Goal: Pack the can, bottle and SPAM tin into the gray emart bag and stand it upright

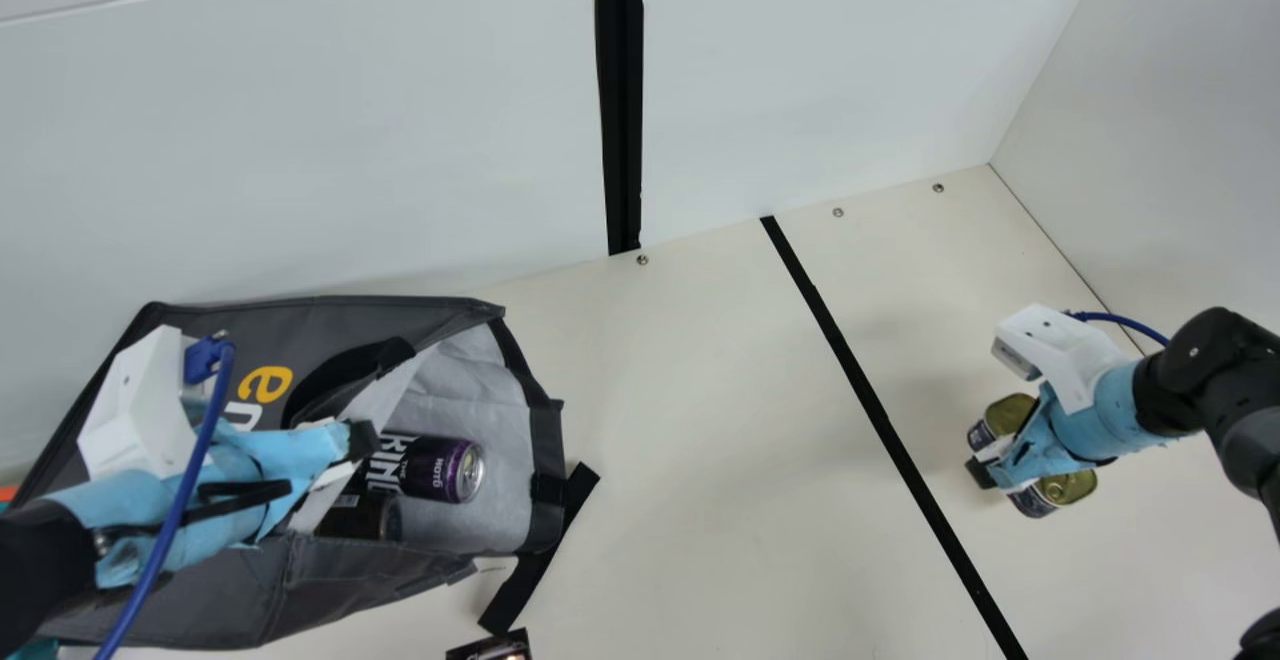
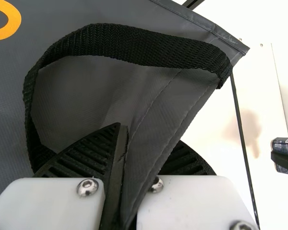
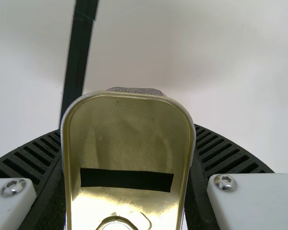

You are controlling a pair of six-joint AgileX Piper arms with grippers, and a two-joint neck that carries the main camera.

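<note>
My left arm (image 1: 170,530) is nearest, and it helps with the step I think I am on: packing the last thing. The gray emart bag (image 1: 370,316) lies on its side by the far edge of the tabletop (image 1: 700,460), on the left. My left gripper (image 2: 145,143) pinches a bit of cloth at its mouth. Inside is the purple can (image 1: 440,468), lying down. A dark round thing (image 1: 368,518) beside it may be the bottle. My right gripper (image 3: 127,129) has the SPAM tin (image 3: 129,129) tight between its fingers, lid up, near the right edge.

Next, I should bring the tin across and slip it in by the can. It could bump the bag's rim. Then the bag must stand up.

My left arm comes from the near left and leans over the bag. My right arm (image 1: 1185,390) comes in past the right edge, its gripper tipped down and left.
</note>
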